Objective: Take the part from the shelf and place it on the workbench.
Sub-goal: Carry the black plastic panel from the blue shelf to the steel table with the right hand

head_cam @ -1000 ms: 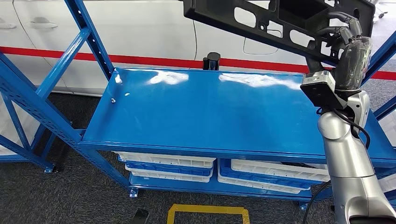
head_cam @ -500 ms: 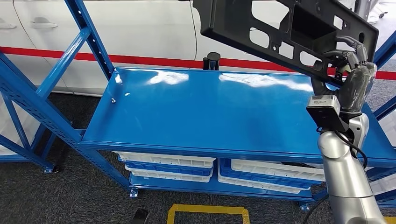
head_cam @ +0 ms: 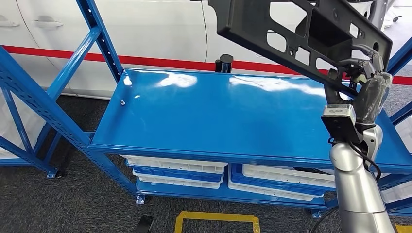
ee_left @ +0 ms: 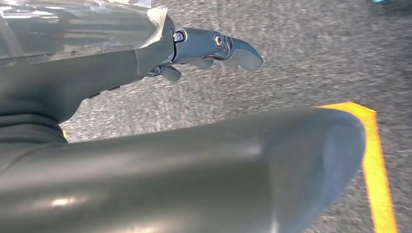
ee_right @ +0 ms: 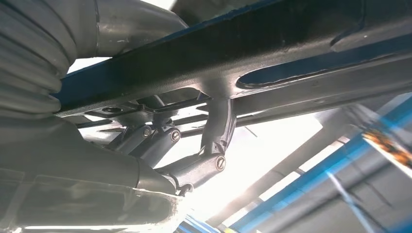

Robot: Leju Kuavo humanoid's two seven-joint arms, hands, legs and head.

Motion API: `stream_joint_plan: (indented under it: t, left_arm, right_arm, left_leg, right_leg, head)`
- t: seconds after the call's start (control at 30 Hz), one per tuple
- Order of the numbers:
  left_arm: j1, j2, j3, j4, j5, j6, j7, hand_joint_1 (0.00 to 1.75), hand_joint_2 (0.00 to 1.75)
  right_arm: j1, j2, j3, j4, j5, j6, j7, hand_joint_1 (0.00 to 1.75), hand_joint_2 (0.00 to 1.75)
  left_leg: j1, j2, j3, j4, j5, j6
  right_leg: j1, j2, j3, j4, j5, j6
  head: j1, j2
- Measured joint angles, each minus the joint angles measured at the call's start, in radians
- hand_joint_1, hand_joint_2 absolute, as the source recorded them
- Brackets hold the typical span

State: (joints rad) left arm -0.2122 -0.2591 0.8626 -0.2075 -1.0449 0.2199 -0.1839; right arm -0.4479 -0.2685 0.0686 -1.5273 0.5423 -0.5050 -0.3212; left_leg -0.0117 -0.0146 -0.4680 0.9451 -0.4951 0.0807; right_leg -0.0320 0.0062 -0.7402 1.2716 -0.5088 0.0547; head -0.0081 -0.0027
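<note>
The part (head_cam: 291,29) is a long black plastic panel with cut-outs, held tilted in the air above the right end of the blue shelf board (head_cam: 218,116). My right hand (head_cam: 367,82) grips it from below at its lower right end. In the right wrist view the fingers (ee_right: 216,131) hook around a bar of the part (ee_right: 272,43). My left hand (ee_left: 121,68) hangs above the grey carpet, its fingers (ee_left: 228,46) stretched out and holding nothing.
The shelf board is bare except for a black cylinder (head_cam: 224,63) at its back edge. White trays (head_cam: 175,167) lie stacked on the level below. Blue uprights (head_cam: 104,43) stand at left, a white car (head_cam: 145,29) behind. Yellow floor tape (head_cam: 216,218) lies in front.
My right hand has come down and slightly right with the part, which now tilts more steeply. The whole scene has shifted a little right, so the camera moved.
</note>
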Motion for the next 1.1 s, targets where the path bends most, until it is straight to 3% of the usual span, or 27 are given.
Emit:
stream_joint_plan:
  t: [0.03, 0.1, 0.13, 0.2, 0.3, 0.4, 0.77, 0.83, 0.93, 0.97, 1.0, 1.03, 1.1]
  left_arm:
    - [0.005, 0.000, 0.002, 0.000, 0.004, 0.003, 0.000, 0.00, 0.00]
    - [0.009, 0.001, 0.006, 0.000, 0.014, 0.005, -0.001, 0.00, 0.00]
    - [0.009, 0.001, 0.009, 0.000, 0.020, 0.005, -0.001, 0.00, 0.00]
    - [0.008, 0.002, 0.018, 0.000, 0.034, 0.003, 0.000, 0.00, 0.00]
    - [0.006, 0.003, 0.025, 0.000, 0.039, -0.004, 0.001, 0.00, 0.00]
    - [0.005, 0.003, 0.025, 0.000, 0.038, -0.010, 0.005, 0.00, 0.00]
    - [0.004, 0.010, 0.031, 0.000, 0.038, -0.012, 0.012, 0.00, 0.00]
    - [0.004, 0.010, 0.032, 0.000, 0.038, -0.012, 0.012, 0.00, 0.00]
    - [0.004, 0.009, 0.034, 0.000, 0.039, -0.012, 0.012, 0.00, 0.00]
    - [0.005, 0.009, 0.035, 0.000, 0.039, -0.012, 0.012, 0.00, 0.00]
    - [0.005, 0.009, 0.035, 0.000, 0.039, -0.012, 0.013, 0.00, 0.00]
    - [0.005, 0.009, 0.035, 0.000, 0.039, -0.013, 0.013, 0.00, 0.00]
    - [0.005, 0.009, 0.036, 0.000, 0.039, -0.013, 0.013, 0.00, 0.00]
  right_arm:
    - [0.011, 0.000, -0.004, 0.000, 0.000, 0.006, -0.001, 1.75, 1.75]
    - [0.017, 0.002, -0.007, 0.000, 0.002, 0.015, -0.004, 1.75, 1.75]
    - [0.015, 0.005, -0.007, 0.001, 0.003, 0.019, -0.006, 1.75, 1.75]
    - [0.009, 0.011, -0.008, 0.003, 0.004, 0.025, -0.008, 1.75, 1.75]
    - [0.004, 0.022, -0.012, 0.008, 0.006, 0.027, -0.008, 1.75, 1.75]
    - [0.018, 0.035, -0.025, 0.010, 0.004, 0.019, -0.018, 1.75, 1.75]
    - [0.082, 0.067, -0.067, -0.006, 0.000, -0.004, -0.057, 1.75, 1.75]
    - [0.081, 0.067, -0.072, -0.011, 0.000, -0.004, -0.058, 1.75, 1.75]
    - [0.086, 0.067, -0.073, -0.012, 0.000, -0.005, -0.059, 1.75, 1.75]
    - [0.089, 0.067, -0.073, -0.012, 0.000, -0.005, -0.059, 1.75, 1.75]
    - [0.091, 0.067, -0.074, -0.012, 0.000, -0.005, -0.059, 1.75, 1.75]
    - [0.092, 0.067, -0.074, -0.012, 0.000, -0.005, -0.059, 1.75, 1.75]
    - [0.092, 0.067, -0.075, -0.013, 0.000, -0.005, -0.059, 1.75, 1.75]
  left_leg:
    - [0.001, -0.001, 0.000, 0.001, -0.002, -0.003]
    - [0.003, -0.001, 0.002, 0.007, -0.012, -0.013]
    - [0.003, -0.002, -0.002, 0.011, -0.019, -0.020]
    - [0.000, -0.002, -0.007, 0.021, -0.032, -0.033]
    - [-0.001, -0.004, -0.008, 0.026, -0.037, -0.030]
    - [-0.001, -0.005, -0.008, 0.024, -0.033, -0.019]
    - [-0.002, -0.003, -0.006, 0.013, -0.026, -0.015]
    - [0.003, 0.001, 0.007, -0.007, -0.009, -0.014]
    - [0.005, 0.005, 0.013, -0.014, -0.002, -0.012]
    - [0.005, 0.006, 0.013, -0.014, -0.003, -0.013]
    - [0.005, 0.005, 0.015, -0.013, -0.005, -0.014]
    - [0.007, 0.005, 0.018, -0.012, -0.008, -0.016]
    - [0.009, 0.003, 0.022, -0.006, -0.022, -0.026]
  right_leg:
    - [-0.001, 0.000, 0.001, -0.006, 0.012, 0.008]
    - [-0.003, -0.004, 0.056, -0.128, 0.067, 0.028]
    - [-0.002, -0.004, 0.092, -0.191, 0.087, 0.033]
    - [-0.002, 0.000, 0.133, -0.261, 0.096, 0.026]
    - [-0.005, 0.005, 0.135, -0.266, 0.085, 0.010]
    - [-0.004, 0.005, 0.134, -0.266, 0.084, 0.010]
    - [-0.001, 0.004, 0.134, -0.270, 0.090, 0.014]
    - [0.004, 0.001, 0.113, -0.230, 0.070, 0.013]
    - [0.006, -0.001, 0.021, -0.040, 0.001, 0.007]
    - [0.006, -0.001, -0.003, 0.007, -0.008, 0.012]
    - [0.004, -0.001, -0.011, 0.015, 0.001, 0.021]
    - [0.003, -0.002, 0.002, -0.020, 0.026, 0.033]
    - [0.000, -0.005, 0.073, -0.164, 0.087, 0.053]
  head:
    - [0.001, 0.000]
    - [0.002, 0.000]
    - [0.004, 0.000]
    - [0.005, 0.000]
    - [0.001, 0.000]
    - [-0.001, 0.000]
    - [-0.001, 0.000]
    - [0.001, 0.000]
    - [0.004, 0.000]
    - [0.004, 0.000]
    - [0.004, 0.000]
    - [0.004, 0.000]
    - [0.005, 0.000]
